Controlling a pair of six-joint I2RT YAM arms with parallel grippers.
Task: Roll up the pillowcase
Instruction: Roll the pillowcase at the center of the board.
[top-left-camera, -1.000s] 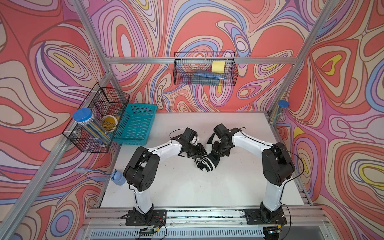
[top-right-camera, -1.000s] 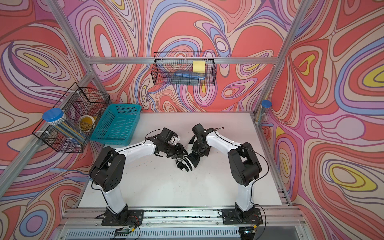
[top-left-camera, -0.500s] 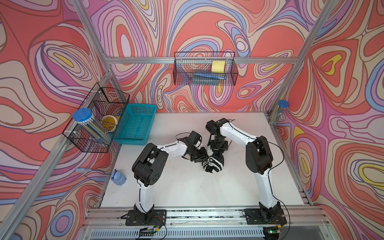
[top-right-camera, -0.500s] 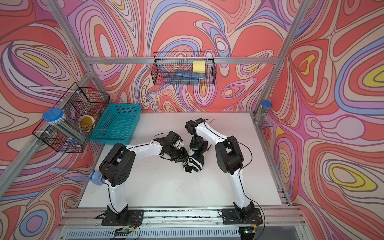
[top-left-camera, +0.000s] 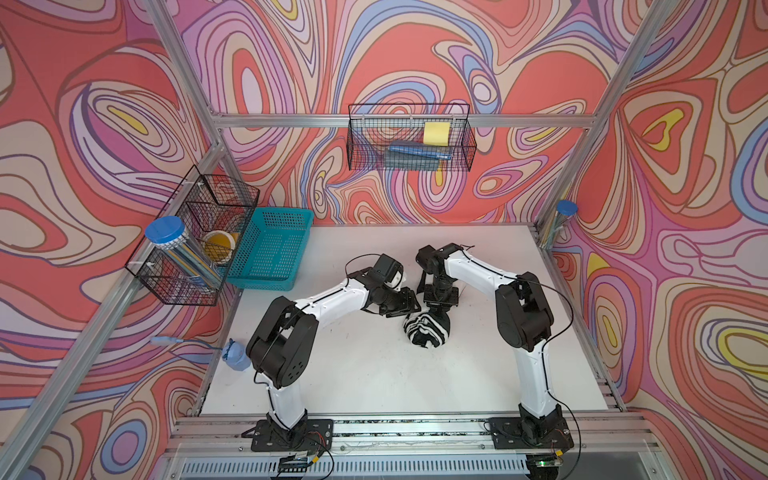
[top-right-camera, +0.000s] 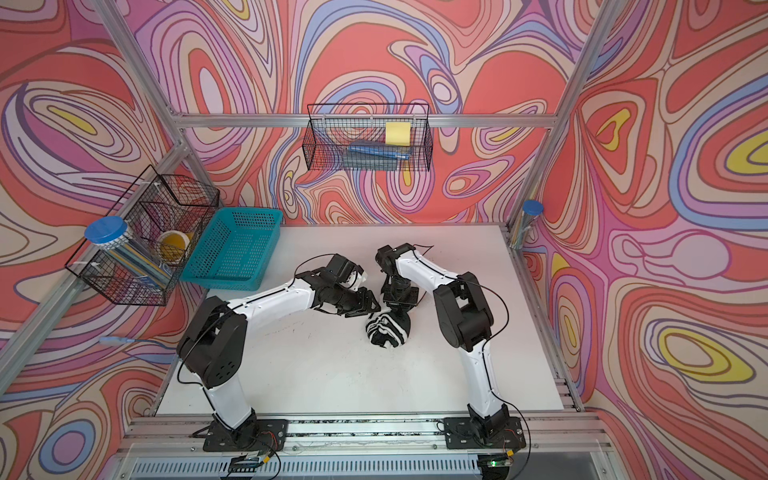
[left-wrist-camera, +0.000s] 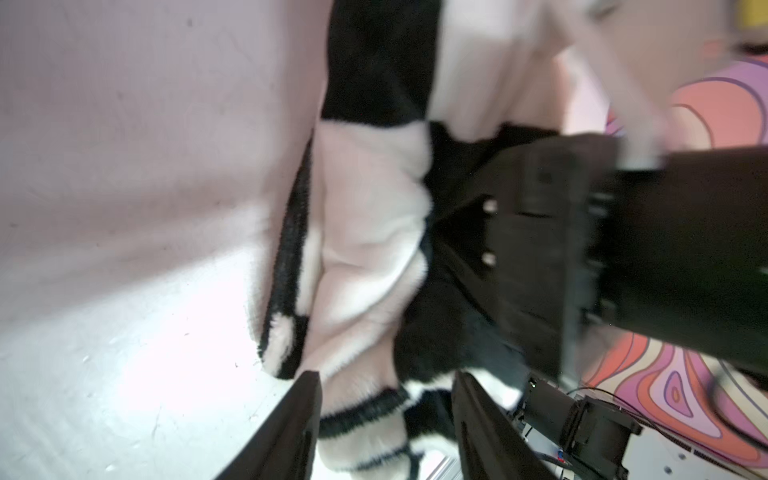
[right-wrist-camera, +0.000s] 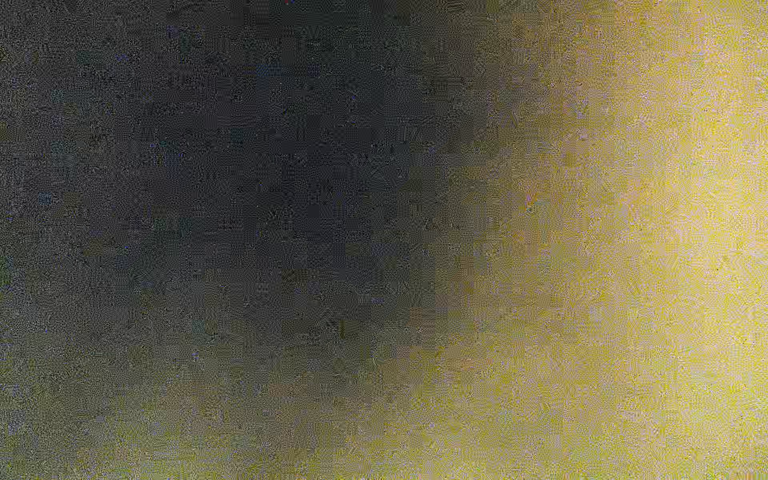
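The pillowcase (top-left-camera: 428, 330) sits near the middle of the white counter (top-left-camera: 365, 374), bunched into a compact rounded bundle. In both top views its black and white squares show only as curved bands wrapping round one another. Both arms reach in over it from the near edge, and their ends meet at the far side of the bundle. The left tool (top-left-camera: 409, 306) slants downward, its tip against the bundle's far left edge. In the left wrist view its two dark fingers (left-wrist-camera: 291, 436) stand clearly apart, with a fold of white plush edged in black lying between them. The fabric does not look pinched, though that view is soft with blur, so whether either finger presses on it is unclear. The right tool (top-left-camera: 439, 309) points steeply down onto the far top of the bundle. In the left wrist view its black body is pushed into the dark plush, and the fingertips are buried there. It is open only slightly, and I cannot tell whether it has hold of the cloth. The right wrist view gives only a grainy smear of dark grey and yellow. A teal basket (top-left-camera: 270, 253) stands at the counter's far left corner, well apart from the bundle, just beside a black wire rack (top-left-camera: 195, 249) fixed to the frame.
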